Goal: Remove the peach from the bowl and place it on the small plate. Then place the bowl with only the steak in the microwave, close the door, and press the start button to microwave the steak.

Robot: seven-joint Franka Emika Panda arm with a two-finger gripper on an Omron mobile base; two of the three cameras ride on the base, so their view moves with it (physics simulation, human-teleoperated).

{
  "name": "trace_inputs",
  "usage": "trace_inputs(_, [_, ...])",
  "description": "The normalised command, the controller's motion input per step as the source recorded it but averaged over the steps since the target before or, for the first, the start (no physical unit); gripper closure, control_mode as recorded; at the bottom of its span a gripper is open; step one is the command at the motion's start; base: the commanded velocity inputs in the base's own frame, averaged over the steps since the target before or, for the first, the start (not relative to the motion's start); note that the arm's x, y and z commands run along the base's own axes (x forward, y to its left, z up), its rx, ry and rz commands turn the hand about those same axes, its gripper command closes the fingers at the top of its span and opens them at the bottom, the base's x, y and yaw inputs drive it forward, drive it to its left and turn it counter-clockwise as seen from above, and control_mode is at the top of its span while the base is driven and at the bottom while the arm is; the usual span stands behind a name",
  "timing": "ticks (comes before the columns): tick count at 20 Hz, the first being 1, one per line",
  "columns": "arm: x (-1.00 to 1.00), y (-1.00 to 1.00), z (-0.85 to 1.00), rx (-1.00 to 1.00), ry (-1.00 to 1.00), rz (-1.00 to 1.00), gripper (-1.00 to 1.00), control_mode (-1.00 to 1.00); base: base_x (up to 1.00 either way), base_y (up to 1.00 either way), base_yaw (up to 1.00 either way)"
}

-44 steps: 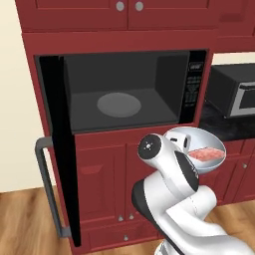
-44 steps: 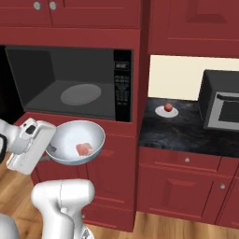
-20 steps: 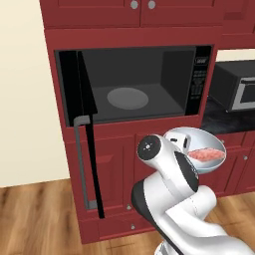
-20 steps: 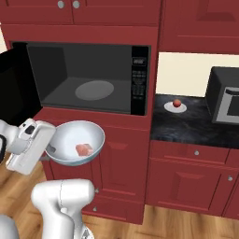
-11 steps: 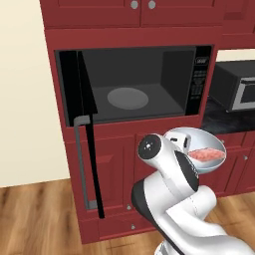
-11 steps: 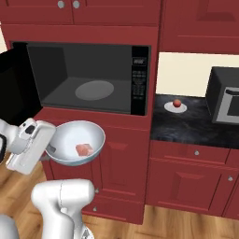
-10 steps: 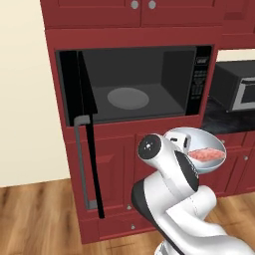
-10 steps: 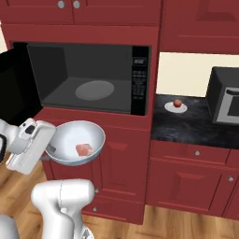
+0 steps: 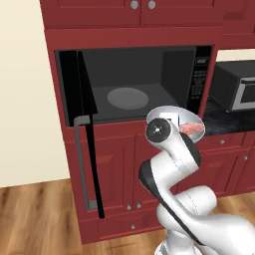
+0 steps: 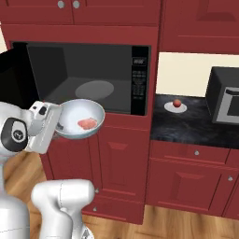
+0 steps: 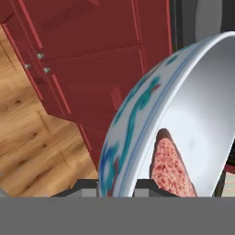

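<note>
The door (image 9: 84,149) stands swung open at the left edge of the microwave (image 10: 88,77). Just in front of the microwave's opening, below its floor level, the gripper (image 11: 117,186) is clamped on the rim of the bowl (image 10: 79,119) (steak (image 10: 87,123) inside). Right of the microwave, the peach (image 10: 177,102) sits on the small plate (image 10: 176,108).

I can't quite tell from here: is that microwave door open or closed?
Open. The door is swung out to the left, edge-on with its grey handle outward, so the microwave cavity and its turntable disc are exposed.
</note>
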Motion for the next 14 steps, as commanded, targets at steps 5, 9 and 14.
trace_inputs(5, [0.84,0.36,0.5,-0.08,-0.02,0.2,1.0,-1.0,0.0,0.0,0.0])
trace_inputs(9, [0.89,0.33,0.23,-0.03,0.03,0.21,1.0,-1.0,0.0,0.0,0.0])
trace_inputs(14, [0.86,0.16,0.07,-0.01,0.0,0.2,1.0,-1.0,0.0,0.0,0.0])
